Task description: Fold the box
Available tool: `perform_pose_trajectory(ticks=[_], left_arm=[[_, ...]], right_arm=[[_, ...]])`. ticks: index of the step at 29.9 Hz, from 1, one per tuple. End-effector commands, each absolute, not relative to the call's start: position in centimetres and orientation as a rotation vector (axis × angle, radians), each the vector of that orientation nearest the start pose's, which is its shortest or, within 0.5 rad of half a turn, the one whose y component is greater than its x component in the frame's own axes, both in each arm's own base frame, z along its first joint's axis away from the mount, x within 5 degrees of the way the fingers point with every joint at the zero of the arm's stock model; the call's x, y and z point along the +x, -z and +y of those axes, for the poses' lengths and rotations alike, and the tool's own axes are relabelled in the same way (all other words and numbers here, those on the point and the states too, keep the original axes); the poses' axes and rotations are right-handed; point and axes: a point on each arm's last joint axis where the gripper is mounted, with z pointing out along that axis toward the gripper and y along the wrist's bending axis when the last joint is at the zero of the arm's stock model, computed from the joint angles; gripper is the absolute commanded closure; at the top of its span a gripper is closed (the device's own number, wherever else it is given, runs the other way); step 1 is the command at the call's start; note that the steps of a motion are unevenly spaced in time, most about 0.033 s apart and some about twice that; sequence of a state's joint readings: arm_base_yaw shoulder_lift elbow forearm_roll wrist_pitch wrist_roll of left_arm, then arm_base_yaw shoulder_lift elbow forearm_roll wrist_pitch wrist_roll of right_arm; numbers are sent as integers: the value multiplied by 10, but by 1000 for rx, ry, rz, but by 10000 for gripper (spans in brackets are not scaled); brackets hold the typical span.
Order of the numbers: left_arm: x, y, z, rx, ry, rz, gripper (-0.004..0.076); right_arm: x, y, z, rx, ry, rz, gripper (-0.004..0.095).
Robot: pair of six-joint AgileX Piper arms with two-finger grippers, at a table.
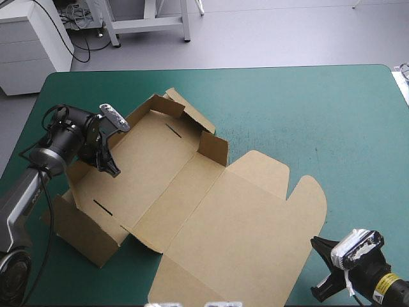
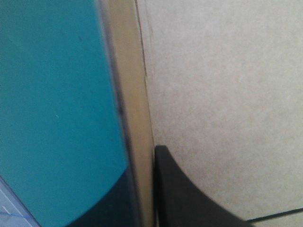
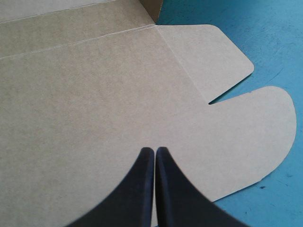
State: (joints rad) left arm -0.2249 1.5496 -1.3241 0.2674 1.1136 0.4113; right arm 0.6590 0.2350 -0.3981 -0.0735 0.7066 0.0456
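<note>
Table [image 1: 332,109] w/ teal-green cover takes up most of high view. Its near-left corner is lost behind my L arm and the frame edge. On it, left of centre, sits the box [image 1: 211,217]: matte brown board w/ straight crease lines, only part-formed.

Lid [image 1: 236,243] is the biggest panel and lies flat toward the near edge. Its nearest edge runs into the view's bottom and is hard to make out. Tray [image 1: 150,169] is next, w/ far end wall and near-left end wall standing up. Two rounded flaps [image 1: 307,204] lie flat off the lid's right side, w/ a notch btwn them.

L gripper [image 1: 110,167] is at the tray's left side wall [image 2: 135,94], clamped on it. Wrist view is v. close, so the wall shows edge-on as a narrow tan strip. One black finger [image 2: 189,198] is plain on the board side; the other is just a dark blur on the cover side.

R gripper [image 3: 155,150] is at near-right of table, just beside the outer flap. Its fingers are pressed together in a pointed arch, nothing btwn them, and the arm is cut off at the high view's corner.

Smallest: two thin dark slots [image 1: 174,130] in the tray floor.
</note>
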Motion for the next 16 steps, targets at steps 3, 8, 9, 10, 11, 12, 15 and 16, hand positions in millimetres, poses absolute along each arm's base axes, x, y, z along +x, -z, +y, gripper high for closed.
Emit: perform_pose_trajectory(ticks=[3, 8, 9, 10, 11, 12, 15, 16], left_arm=[[316, -337, -67, 1052, -521, 2360, 732], [320, -347, -91, 1138, -560, 2166, 732], [320, -351, -97, 1160, -573, 2118, 732], [320, -354, -103, 1181, -586, 2078, 732], [319, -356, -111, 1212, -603, 2024, 732], [318, -358, -119, 1246, -624, 1965, 732], [311, -364, -145, 1346, -675, 1796, 732], [309, -366, -152, 1370, -685, 1748, 732]], right_arm=[[47, -283, 31, -625, -371, 1853, 920], [47, -283, 31, -624, -371, 1854, 920], [47, -283, 31, -622, -372, 1854, 920], [47, -283, 31, -622, -372, 1854, 920], [47, -283, 31, -622, -372, 1854, 920], [47, -283, 31, -622, -372, 1854, 920], [47, -283, 31, -622, -372, 1854, 920], [47, -283, 31, -622, -372, 1854, 920]])
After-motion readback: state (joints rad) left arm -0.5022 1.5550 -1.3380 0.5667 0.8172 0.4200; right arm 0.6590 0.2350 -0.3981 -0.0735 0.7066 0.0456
